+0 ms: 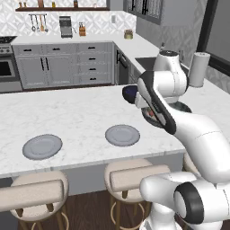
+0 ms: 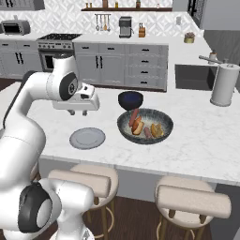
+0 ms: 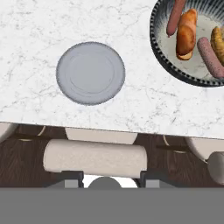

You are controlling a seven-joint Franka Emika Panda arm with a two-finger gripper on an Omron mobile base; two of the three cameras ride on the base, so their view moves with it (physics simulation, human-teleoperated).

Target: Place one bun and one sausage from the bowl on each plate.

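The wide grey bowl (image 2: pixel 121 125) holds two buns (image 2: pixel 137 125) and two sausages (image 2: pixel 134 115). In the hand view the bowl (image 3: pixel 155 41) lies at the top right, with a bun (image 3: pixel 186 35) between a sausage (image 3: pixel 176 17) and another sausage (image 3: pixel 209 57). One empty grey plate (image 2: pixel 87 138) lies left of the bowl, near the counter's front edge. It is also the plate (image 3: pixel 90 73) under the hand and the right plate (image 1: pixel 122 135) in the left base view. A second empty plate (image 1: pixel 42 146) lies far to the left. My gripper (image 2: pixel 78 112) hangs open and empty above the near plate; in the hand view the gripper (image 3: pixel 111 179) shows its tips apart.
A small dark blue bowl (image 2: pixel 130 99) stands just behind the grey bowl. A paper towel roll (image 2: pixel 224 84) and a sink (image 2: pixel 194 77) are at the back right. Padded stools (image 3: pixel 94 157) stand under the counter's front edge.
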